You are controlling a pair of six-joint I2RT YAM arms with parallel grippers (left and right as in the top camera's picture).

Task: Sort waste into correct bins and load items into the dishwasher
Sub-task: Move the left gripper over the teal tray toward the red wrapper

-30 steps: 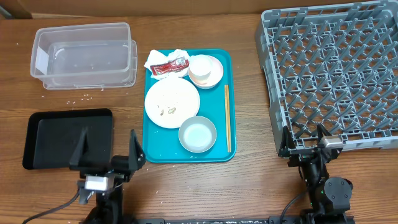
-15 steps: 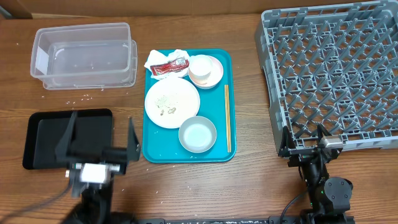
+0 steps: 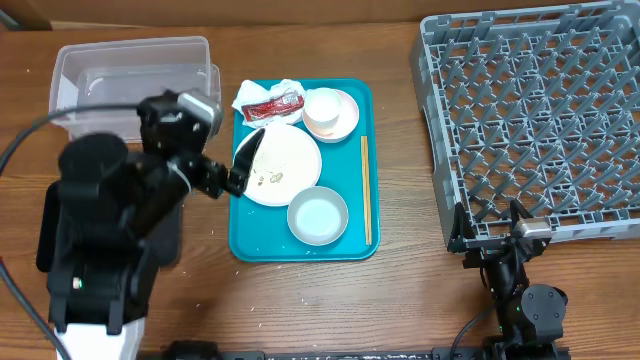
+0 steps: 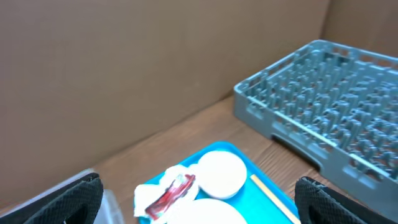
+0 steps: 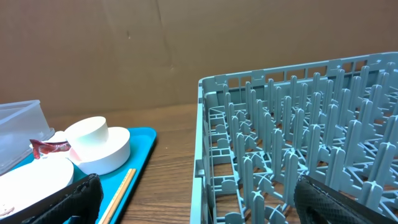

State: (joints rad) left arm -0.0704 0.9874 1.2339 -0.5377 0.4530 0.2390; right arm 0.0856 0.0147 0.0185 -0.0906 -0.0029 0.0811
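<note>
While its jaws stood wide apart over the left rim of the white plate [image 3: 288, 160], the left hand [image 3: 240, 165] held nothing. The right hand [image 3: 488, 232] waited open by the grey rack [image 3: 530, 110]. Dropping there, a finger might tip the plate and scatter scraps over the teal tray [image 3: 355, 240]. A second earlier the left hand hung high at the counter's [image 3: 400, 300] front edge.

- In the overhead view, the left arm [image 3: 110, 230] hides most of the black tray [image 3: 43, 240] and a corner of the clear tub [image 3: 130, 55] from us.
- Our left wrist view is blurred. The sachet wrapper [image 4: 169, 194] is a red smear, and the plate [image 4: 208, 214] is cut off by the bottom edge.
- We cannot identify the scraps [image 3: 268, 180] on the plate, which are too small.
- The dish rack [image 3: 540, 110] runs off the right edge.
</note>
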